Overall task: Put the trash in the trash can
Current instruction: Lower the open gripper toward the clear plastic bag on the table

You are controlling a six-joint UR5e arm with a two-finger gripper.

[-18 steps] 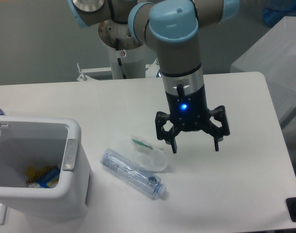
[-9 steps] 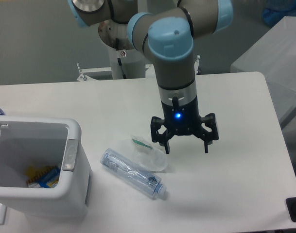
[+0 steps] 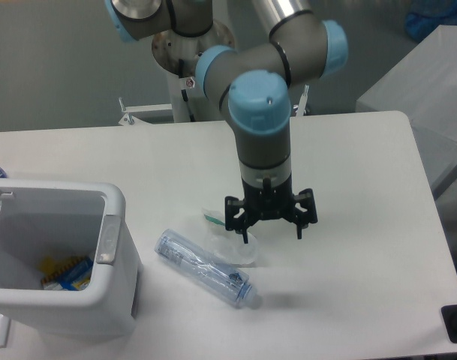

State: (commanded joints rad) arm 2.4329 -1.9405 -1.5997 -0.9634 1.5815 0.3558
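Observation:
A crushed clear bluish bottle (image 3: 205, 268) lies on the white table, pale cap toward the lower right. Just behind it rests a crumpled transparent wrapper (image 3: 230, 237) with a small green bit. My gripper (image 3: 272, 235) hangs open, fingers pointing down, well above the table just right of the wrapper; its left finger (image 3: 245, 232) is at the wrapper's right edge. Nothing sits between the fingers. The white trash can (image 3: 112, 217) stands at the left front, well left of the bottle.
Inside the trash can lies some yellow and blue packaging (image 3: 65, 273). A grey tab (image 3: 107, 239) is on the can's right wall. The table's right edge (image 3: 431, 225) is near a grey surface at the far right.
The gripper has moved left and farther from the camera, descending toward the table, and now hangs in the air beside the wrapper. It stays open. Bottle and wrapper have not moved.

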